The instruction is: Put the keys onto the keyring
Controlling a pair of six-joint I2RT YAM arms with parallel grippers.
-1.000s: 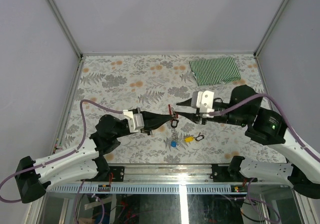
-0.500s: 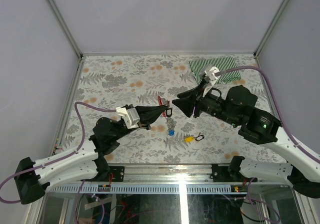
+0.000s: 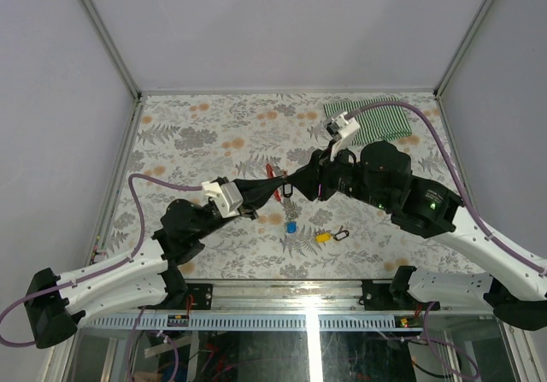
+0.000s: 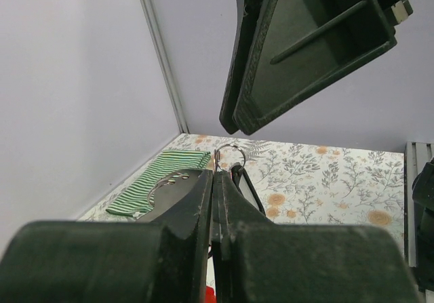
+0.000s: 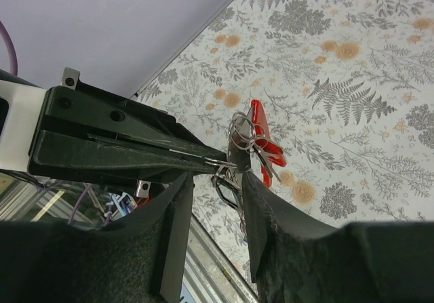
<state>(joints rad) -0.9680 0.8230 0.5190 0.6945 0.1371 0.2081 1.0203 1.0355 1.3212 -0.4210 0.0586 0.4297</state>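
My left gripper (image 3: 275,191) is shut on a silver ring (image 5: 218,160) of the keyring, held above the table. The red clip (image 5: 264,140) and more rings dangle from it, and a ring (image 4: 229,155) pokes out past the left fingertips. My right gripper (image 5: 217,177) is open, one finger on each side of the hanging rings, the right finger (image 5: 261,208) close against them. A blue key (image 3: 291,226) shows just below the keyring; I cannot tell whether it hangs from the chain. A yellow key (image 3: 323,237) lies on the table.
A small black loop (image 3: 342,233) lies beside the yellow key. A green striped cloth (image 3: 376,117) sits at the back right of the flowered table (image 3: 197,134). Grey walls enclose the table on three sides.
The right arm has come down, turned and closed in from the right onto the keyring. The left gripper moved the keyring back and slightly left, and the blue key shifted with it.
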